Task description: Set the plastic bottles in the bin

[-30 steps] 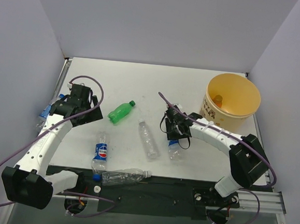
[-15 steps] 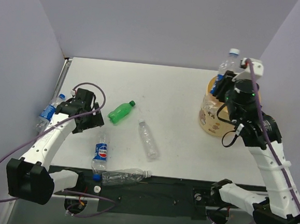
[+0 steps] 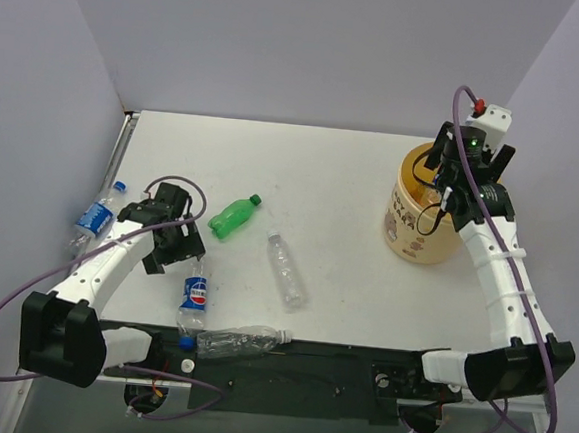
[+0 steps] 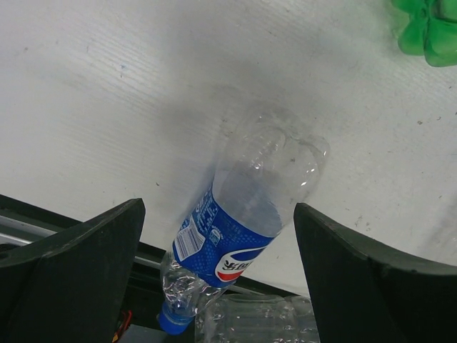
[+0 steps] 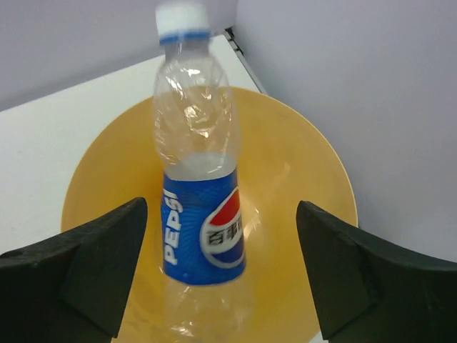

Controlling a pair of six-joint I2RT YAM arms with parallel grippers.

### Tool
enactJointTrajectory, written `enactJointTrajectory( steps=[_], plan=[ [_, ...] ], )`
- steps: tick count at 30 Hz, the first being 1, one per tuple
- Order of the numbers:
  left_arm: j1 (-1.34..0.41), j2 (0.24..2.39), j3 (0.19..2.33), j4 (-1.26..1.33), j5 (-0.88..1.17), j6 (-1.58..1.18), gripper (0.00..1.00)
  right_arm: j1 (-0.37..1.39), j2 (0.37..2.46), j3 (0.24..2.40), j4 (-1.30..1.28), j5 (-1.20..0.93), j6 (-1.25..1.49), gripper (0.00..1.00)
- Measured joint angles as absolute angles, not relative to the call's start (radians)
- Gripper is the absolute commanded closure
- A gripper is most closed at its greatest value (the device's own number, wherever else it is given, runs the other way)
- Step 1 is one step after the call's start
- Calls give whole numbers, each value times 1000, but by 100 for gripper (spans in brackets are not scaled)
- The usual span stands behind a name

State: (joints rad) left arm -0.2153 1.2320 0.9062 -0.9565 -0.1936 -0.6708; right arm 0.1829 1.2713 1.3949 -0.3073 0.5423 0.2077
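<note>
Over the mouth of the bin (image 5: 314, 186), upright between the fingers of the right gripper (image 5: 221, 211): a clear PEPSI bottle (image 5: 200, 179) with a white cap. On its blue label, "PEPSI" in white capitals running upward, beside the red-white-blue globe and two Chinese characters. Gripper spread wide and clamping nothing, with yellow bin wall showing on either side of the bottle. On the bin's outer side, a brown-and-white cartoon print, its writing too small to read.

Far left of the bin and toward the near edge, lying flat between the wide-open fingers of the left gripper (image 4: 220, 214): a second Pepsi bottle (image 4: 246, 214). Same blue label and globe, a white panel of small print, blue cap. Touched by neither finger.

White matte surface (image 3: 352, 181), boxed by pale lilac walls (image 3: 303, 47) behind the bin and to both sides.

Counted left of the bin on the surface, five bottles:
- the second Pepsi bottle;
- a blue-capped bottle (image 3: 94, 218) farthest from the bin at the left wall, blue label unreadable;
- one green bottle (image 3: 234, 216);
- one plain clear bottle (image 3: 286, 268), nearest the bin;
- one crushed clear bottle (image 3: 243, 340) at the near edge.
</note>
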Motion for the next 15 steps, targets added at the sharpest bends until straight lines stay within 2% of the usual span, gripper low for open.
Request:
enactJointTrajectory(
  steps=[4, 9, 11, 12, 15],
  plan=[
    [-220, 1249, 864, -925, -162, -707, 7, 170, 1345, 1417, -314, 553, 206, 11],
    [-262, 1286, 817, -907, -151, -753, 11, 174, 1316, 1427, -338, 479, 245, 11],
    [-274, 1296, 806, -905, -150, -771, 14, 184, 1283, 1428, -351, 429, 275, 11],
    [-276, 1301, 798, -903, -148, -782, 19, 197, 1261, 1428, -361, 400, 291, 11],
    [-278, 1303, 766, -879, -138, -809, 28, 302, 1205, 1424, -376, 334, 334, 11]
  ],
)
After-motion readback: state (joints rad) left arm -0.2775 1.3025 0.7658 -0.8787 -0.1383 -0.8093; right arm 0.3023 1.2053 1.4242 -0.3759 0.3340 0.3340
